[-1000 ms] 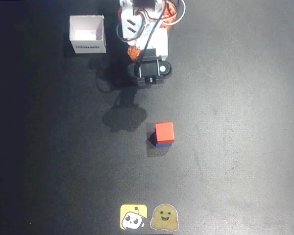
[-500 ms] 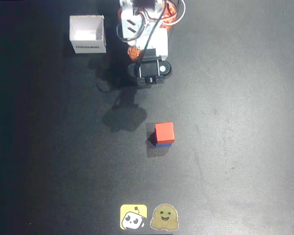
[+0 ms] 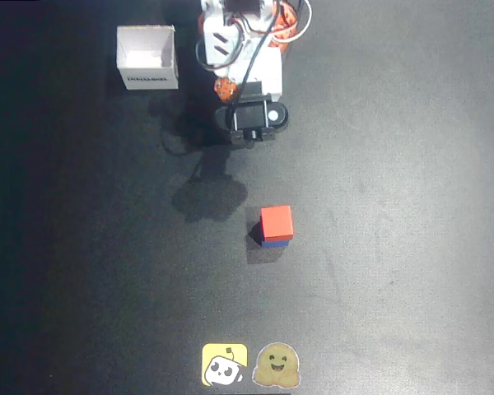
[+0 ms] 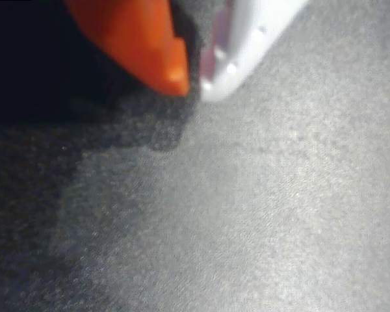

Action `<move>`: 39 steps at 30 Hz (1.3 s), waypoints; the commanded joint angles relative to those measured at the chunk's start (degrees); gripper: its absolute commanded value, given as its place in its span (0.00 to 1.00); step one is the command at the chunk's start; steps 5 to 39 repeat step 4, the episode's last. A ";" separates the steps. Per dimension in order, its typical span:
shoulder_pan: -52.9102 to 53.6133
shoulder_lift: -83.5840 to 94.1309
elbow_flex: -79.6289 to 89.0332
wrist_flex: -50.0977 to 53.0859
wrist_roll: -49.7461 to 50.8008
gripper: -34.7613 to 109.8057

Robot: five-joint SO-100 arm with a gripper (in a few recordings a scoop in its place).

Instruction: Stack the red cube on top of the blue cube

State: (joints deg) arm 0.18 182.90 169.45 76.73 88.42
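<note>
The stacking looks done: in the overhead view the red cube (image 3: 277, 222) sits on top of the blue cube (image 3: 277, 242), of which only a thin blue strip shows along the lower edge, and the pair stands near the middle of the dark desk (image 3: 395, 206). The arm (image 3: 247, 74) is folded up near its base at the top of that view, well apart from the stack. In the wrist view the gripper (image 4: 194, 83) shows an orange fingertip and a white one almost meeting, with only a thin dark slit between them and nothing held; I judge the fingers closed and empty. The step in hand appears to be the retreat to rest, and the next move calls for nothing more than staying clear of the stack. A cube has no long axis; the red one's top face lies flat, its sides roughly square to the picture edges and lined up with the blue one below.
</note>
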 commanded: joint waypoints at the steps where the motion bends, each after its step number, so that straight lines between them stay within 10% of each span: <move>1: 0.26 0.26 -0.26 0.26 0.09 0.24; 39: 0.26 0.26 -0.26 0.26 0.09 0.24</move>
